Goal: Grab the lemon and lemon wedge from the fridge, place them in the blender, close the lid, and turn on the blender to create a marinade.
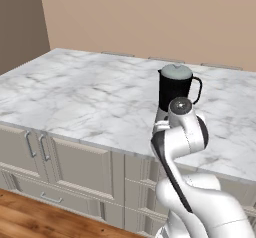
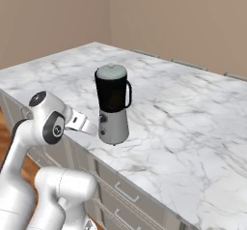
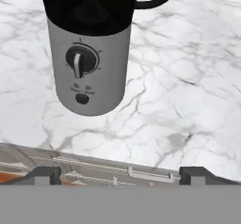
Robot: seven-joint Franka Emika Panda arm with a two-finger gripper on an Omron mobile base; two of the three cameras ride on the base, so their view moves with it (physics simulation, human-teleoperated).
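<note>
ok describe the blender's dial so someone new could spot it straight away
Start at the white marble counter; the blender stands near its front edge, black jug under a pale lid. On the silver base's front, the dial is the larger dark round knob with a pale pointer, directly above a smaller dark button.

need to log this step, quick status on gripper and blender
Gripper open, empty, short of the blender, facing its knob. Lid on the jug. Nothing between fingertips and the base on the marble counter.
</note>
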